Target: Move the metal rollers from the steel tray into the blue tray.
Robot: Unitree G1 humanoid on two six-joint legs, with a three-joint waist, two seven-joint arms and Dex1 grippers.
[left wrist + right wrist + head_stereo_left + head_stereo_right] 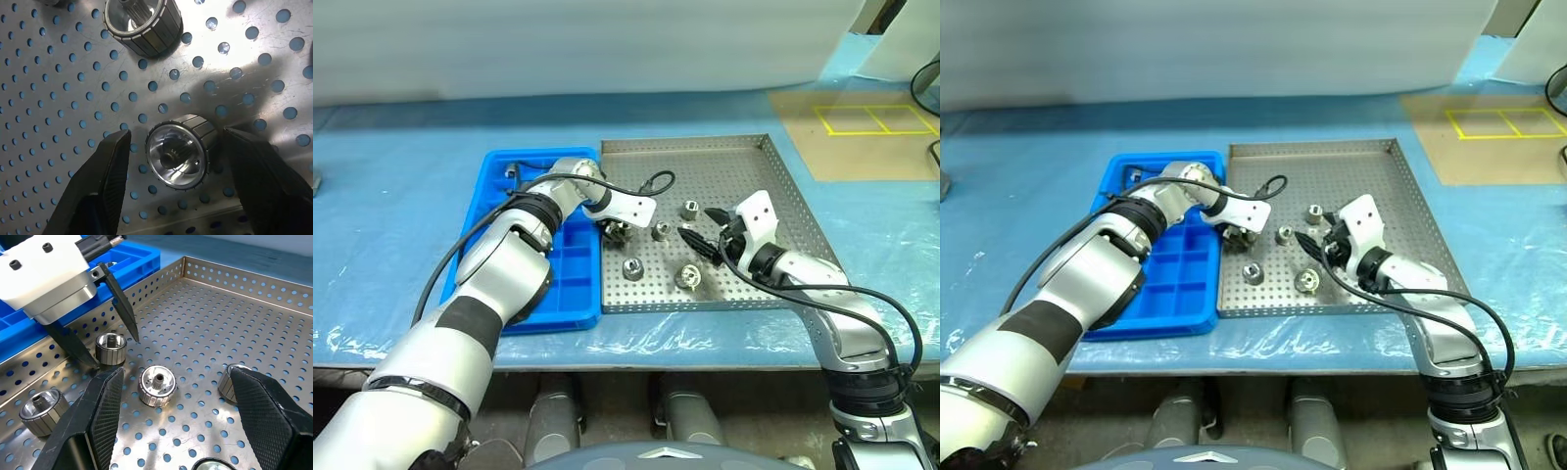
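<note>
Steel, perforated and shiny, is lying under the rollers in the left eye view: the steel tray (783,186) is sitting just beside the blue tray (573,284), and several metal rollers (632,267) are standing loose on its near half. The left gripper (615,230) is reaching across the blue tray to the steel tray's near-left part, while the right gripper (703,245) is hanging over the rollers near the middle.

The right eye view is showing the same layout; the blue tray's compartments look empty where the arm is not covering them, so by my judgement the moving is barely begun.

From the left wrist, the black fingers (105,171) are standing apart on either side of one roller (178,149) — not touching it yet.

From the right wrist, the right fingers (100,416) are spread wide with nothing between them, five rollers lying ahead.

These pieces are likely stiff, dense for their size and slick; the grooved outer barrel, taken across its width, looks the safest hold — a pinch on the rim could let one roll or squirt free.

No brand, label or readable writing is showing anywhere.
</note>
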